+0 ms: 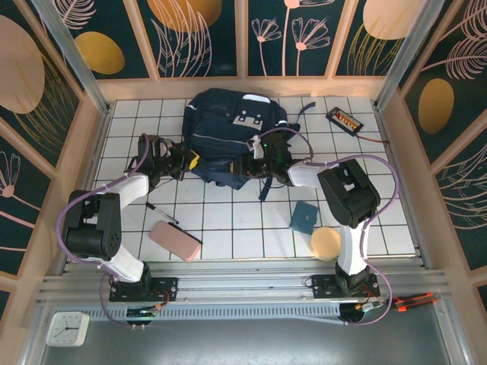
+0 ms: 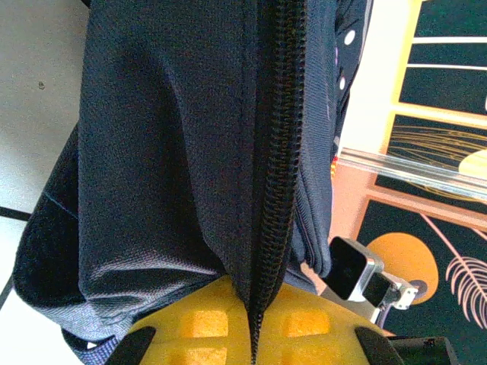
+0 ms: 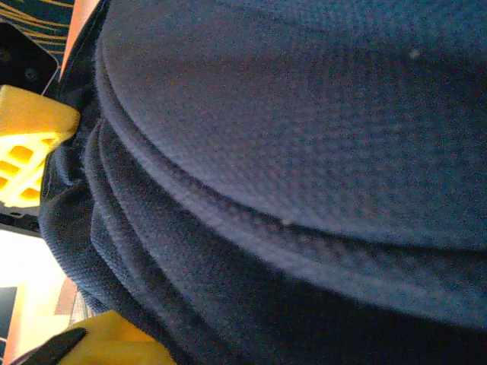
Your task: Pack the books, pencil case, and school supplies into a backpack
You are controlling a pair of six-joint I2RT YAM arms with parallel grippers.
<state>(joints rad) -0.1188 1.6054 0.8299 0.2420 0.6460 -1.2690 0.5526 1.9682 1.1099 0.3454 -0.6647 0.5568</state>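
this looks like the opening step: the left tool (image 2: 251,338) is clamped shut on the zipper (image 2: 278,190) of the backpack (image 1: 228,122), the right tool (image 1: 257,154) meets its fabric, hold unclear; next the mouth needs spreading.

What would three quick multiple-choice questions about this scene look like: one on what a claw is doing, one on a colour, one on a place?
1. What is the left gripper doing?
A. hanging open over bare tiles
B. holding a pen
C. shut on the backpack along its zip

2. What colour is the square pad?
A. teal
B. red
C. white

3. Where does the pencil case lie?
A. on top of the backpack
B. on the table, near left
C. against the far wall

Answers:
1 C: the left wrist view shows fabric and zip pinched between the yellow fingers.
2 A: from above, the pad is plainly teal against the white tiles.
3 B: the pink pouch rests on the tiles, apart from the backpack.
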